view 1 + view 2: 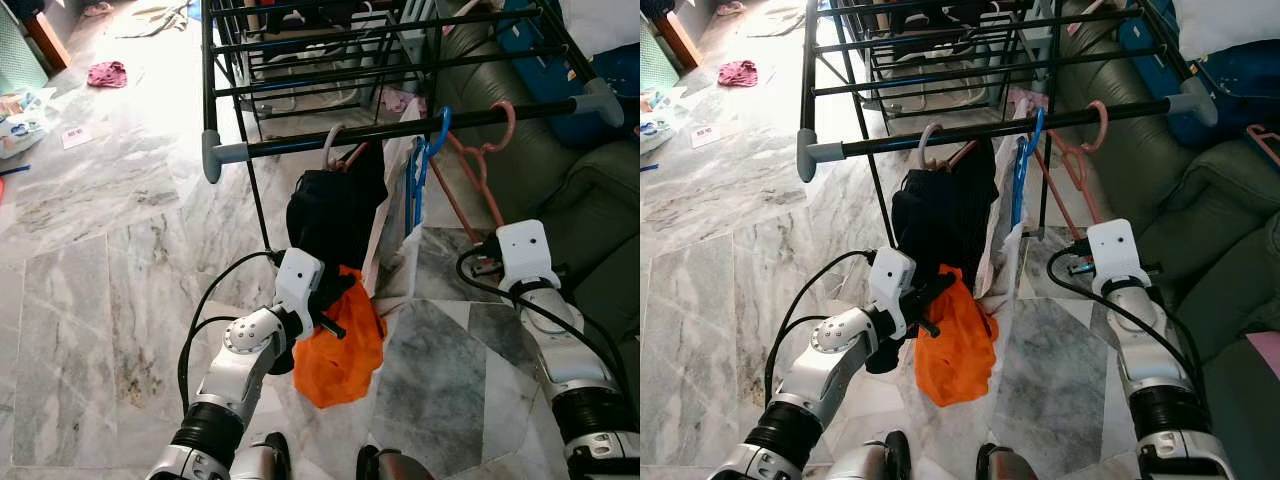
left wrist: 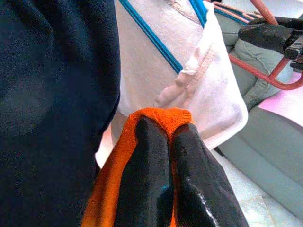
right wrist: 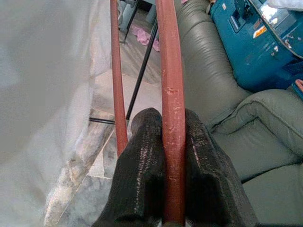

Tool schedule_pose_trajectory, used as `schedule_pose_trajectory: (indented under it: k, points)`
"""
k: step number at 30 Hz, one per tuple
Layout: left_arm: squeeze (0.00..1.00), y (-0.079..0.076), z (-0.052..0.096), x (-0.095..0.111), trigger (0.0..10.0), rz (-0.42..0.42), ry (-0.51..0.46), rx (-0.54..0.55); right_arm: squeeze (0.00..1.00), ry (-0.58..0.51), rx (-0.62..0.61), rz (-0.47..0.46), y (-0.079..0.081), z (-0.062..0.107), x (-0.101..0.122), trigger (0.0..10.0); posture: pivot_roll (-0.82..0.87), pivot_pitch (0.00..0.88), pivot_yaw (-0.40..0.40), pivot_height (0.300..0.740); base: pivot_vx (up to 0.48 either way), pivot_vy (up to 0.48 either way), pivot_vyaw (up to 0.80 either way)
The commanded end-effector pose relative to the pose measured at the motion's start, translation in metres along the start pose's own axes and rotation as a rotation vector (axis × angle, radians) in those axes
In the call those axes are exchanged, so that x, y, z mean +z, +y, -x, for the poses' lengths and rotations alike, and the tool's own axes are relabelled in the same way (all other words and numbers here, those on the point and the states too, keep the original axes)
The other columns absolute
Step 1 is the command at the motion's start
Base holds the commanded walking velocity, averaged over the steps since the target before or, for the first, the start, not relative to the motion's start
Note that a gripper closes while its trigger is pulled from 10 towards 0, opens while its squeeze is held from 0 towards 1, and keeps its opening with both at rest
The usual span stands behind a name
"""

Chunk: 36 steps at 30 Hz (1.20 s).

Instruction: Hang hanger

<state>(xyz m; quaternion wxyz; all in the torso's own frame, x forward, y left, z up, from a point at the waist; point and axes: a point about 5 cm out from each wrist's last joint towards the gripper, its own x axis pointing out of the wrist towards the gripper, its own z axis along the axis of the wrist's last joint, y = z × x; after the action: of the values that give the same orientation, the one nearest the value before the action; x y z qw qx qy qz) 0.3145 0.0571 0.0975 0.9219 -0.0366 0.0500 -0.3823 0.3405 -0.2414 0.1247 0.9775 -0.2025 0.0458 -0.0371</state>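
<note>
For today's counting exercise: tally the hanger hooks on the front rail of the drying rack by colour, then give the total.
White hook: 1
Blue hook: 1
Pink hook: 1
Total: 3

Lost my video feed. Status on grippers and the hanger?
Left gripper jaws shut on orange garment. Right gripper jaws shut on red hanger, hook over rack bar. White garment hangs close beside.

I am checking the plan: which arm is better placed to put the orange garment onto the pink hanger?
Left. The left gripper is shut on the orange garment, while the right gripper holds the pink hanger, whose hook is on the rack bar.
</note>
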Motion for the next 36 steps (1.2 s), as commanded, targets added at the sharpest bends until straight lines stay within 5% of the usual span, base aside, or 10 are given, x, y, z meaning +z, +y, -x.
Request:
schedule_pose_trajectory:
  k: [1, 21, 36]
  points:
    - [0.0, -0.001, 0.0, 0.0, 10.0, -0.01, -0.002, -0.01, 1.0, 0.052, 0.004, -0.008, -0.001, 0.005, -0.013, 10.0, -0.02, 0.214, 0.062, 0.74, 0.0, 0.0, 0.0]
    - [0.0, -0.001, 0.001, 0.0, 10.0, -0.015, 0.01, -0.027, 1.0, 0.052, -0.033, -0.017, -0.022, -0.022, 0.01, 10.0, -0.01, 0.219, 0.076, 0.74, 0.0, 0.0, 0.0]
    - [0.0, 0.0, 0.003, -0.001, 10.0, -0.017, 0.017, -0.022, 1.0, 0.043, 0.024, -0.006, -0.015, -0.037, 0.028, 10.0, 0.01, 0.223, 0.074, 0.74, 0.0, 0.0, 0.0]
